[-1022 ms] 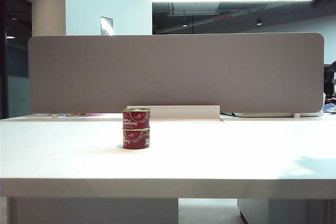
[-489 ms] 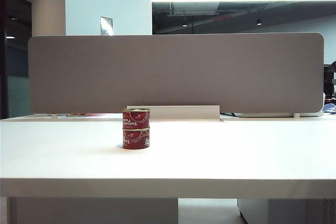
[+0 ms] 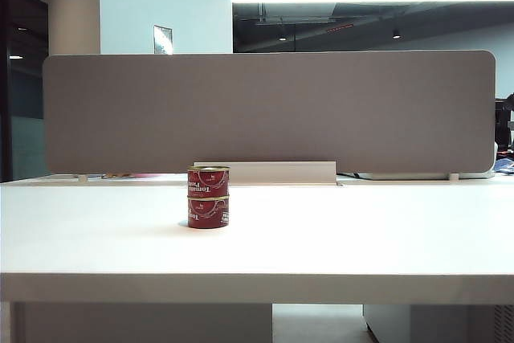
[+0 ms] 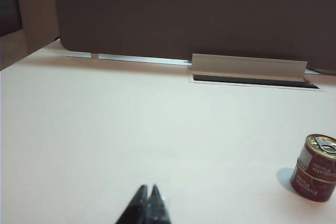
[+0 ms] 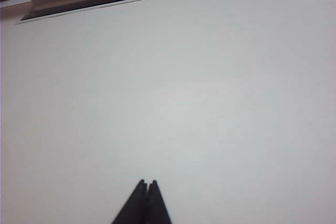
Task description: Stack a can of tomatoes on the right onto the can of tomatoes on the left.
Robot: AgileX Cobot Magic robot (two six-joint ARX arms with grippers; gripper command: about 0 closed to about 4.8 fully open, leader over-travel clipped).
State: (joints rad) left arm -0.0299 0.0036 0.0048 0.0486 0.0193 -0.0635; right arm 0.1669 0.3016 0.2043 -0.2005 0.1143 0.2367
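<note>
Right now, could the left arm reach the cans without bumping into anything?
Probably yes. The left gripper is shut and hangs over bare table; nothing lies between it and the stacked cans. The right gripper, also shut, is nowhere near them.

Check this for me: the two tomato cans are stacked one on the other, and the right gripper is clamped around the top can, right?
Not quite. The top can does sit on the bottom can, but the right gripper holds nothing: the right wrist view shows its jaws shut over bare table. The exterior view shows the stack standing alone.
</note>
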